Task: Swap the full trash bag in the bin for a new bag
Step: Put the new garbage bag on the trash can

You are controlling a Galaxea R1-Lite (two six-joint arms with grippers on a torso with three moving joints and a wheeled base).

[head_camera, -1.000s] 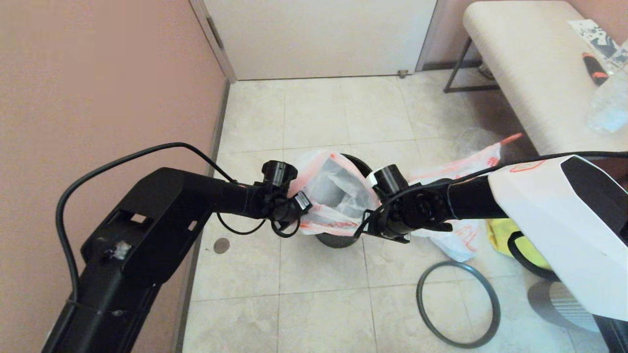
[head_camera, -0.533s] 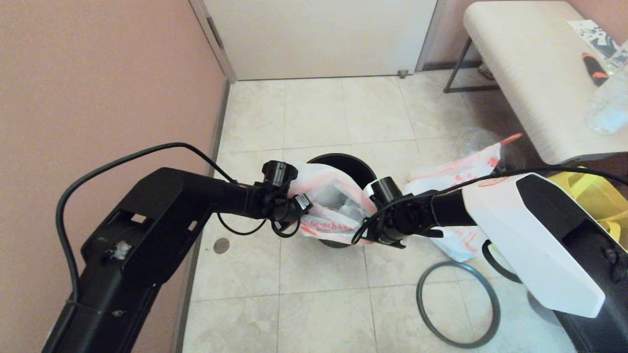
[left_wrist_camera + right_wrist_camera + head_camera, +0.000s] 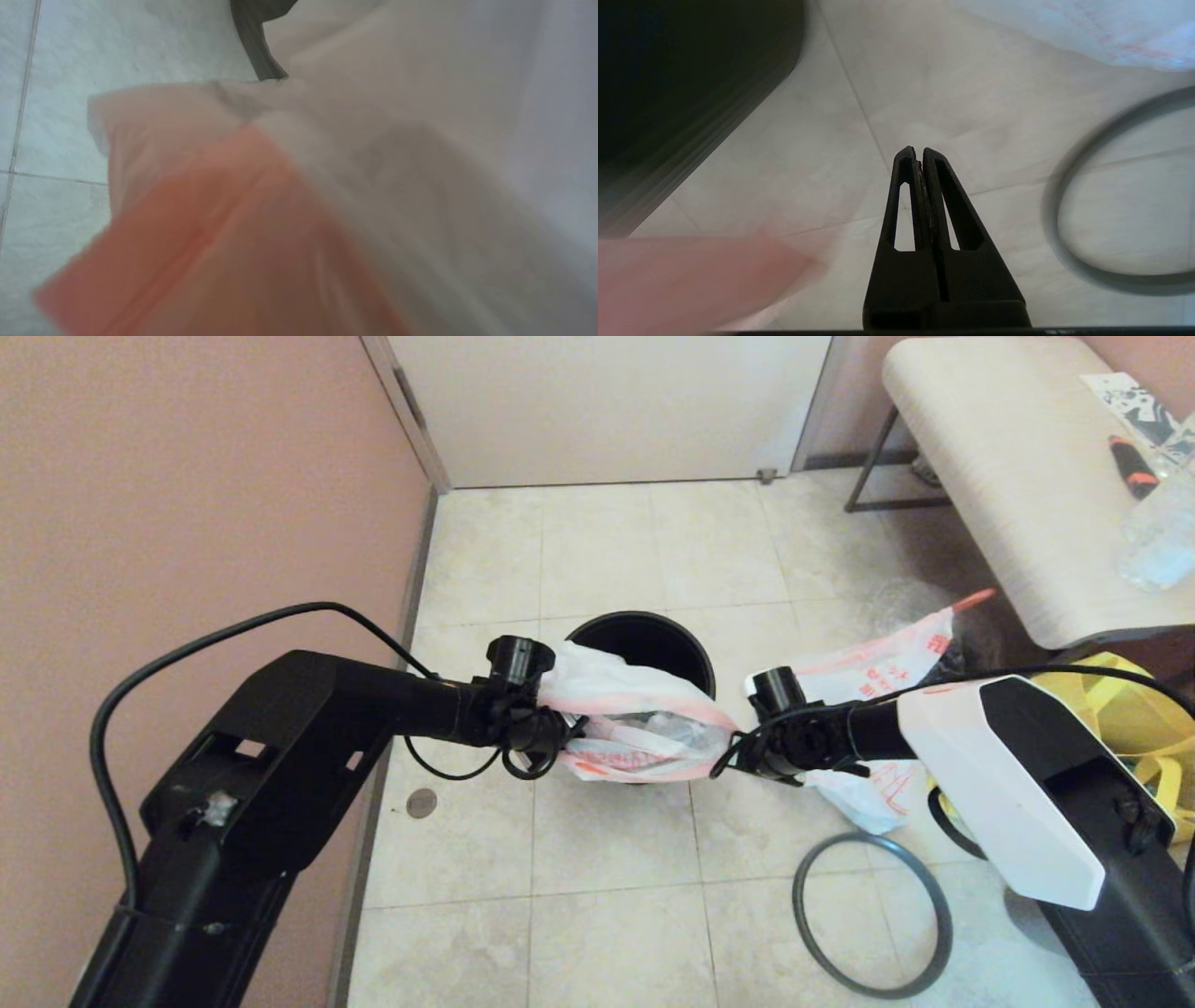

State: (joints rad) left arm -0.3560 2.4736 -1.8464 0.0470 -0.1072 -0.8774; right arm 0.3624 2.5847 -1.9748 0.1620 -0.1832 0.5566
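The black bin (image 3: 644, 639) stands on the tiled floor, its mouth mostly uncovered. The new bag (image 3: 644, 742), white with orange-red print and a pink edge, hangs over the bin's near side. My left gripper (image 3: 565, 747) is shut on its left end, and in the left wrist view the new bag (image 3: 355, 196) hides the fingers. My right gripper (image 3: 916, 150) is shut with nothing between its tips, just right of the bag, whose pink edge (image 3: 691, 275) lies beside it. The full trash bag (image 3: 873, 663) lies right of the bin.
The dark grey hoop (image 3: 873, 915) lies flat on the floor near right, to the right of the right fingers as the hoop (image 3: 1069, 252). A yellow tote (image 3: 1134, 709) sits in front of the bench (image 3: 1008, 476) at far right. The pink wall (image 3: 187, 504) runs close along the left.
The right arm has drawn back to the right and lower. The bag's open mouth has collapsed into a flat band, sliding toward me off the bin's opening. The left arm shifted slightly left.
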